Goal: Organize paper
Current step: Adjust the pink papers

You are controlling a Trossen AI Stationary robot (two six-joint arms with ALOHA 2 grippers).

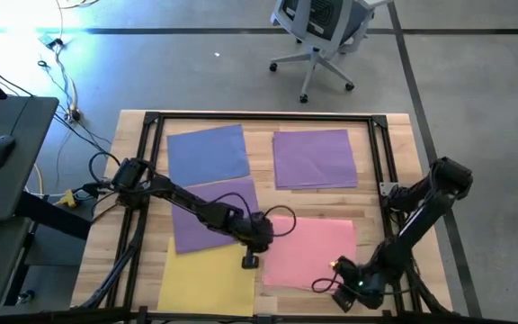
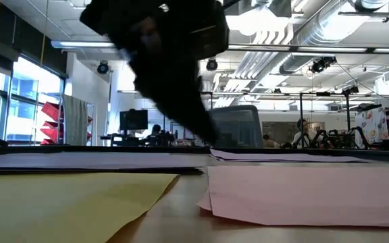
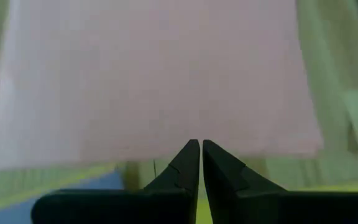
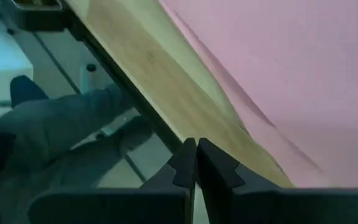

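Left hand (image 1: 252,261) closed — between yellow sheet (image 1: 207,274) and pink sheet (image 1: 311,252).

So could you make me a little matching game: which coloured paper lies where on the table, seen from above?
Papers:
1. yellow sheet
2. pink sheet
3. blue sheet
4. far purple sheet

Places:
A. far side, left
B. near side, right
C. far side, right
D. near side, left

Pairs: 1-D, 2-B, 3-A, 4-C
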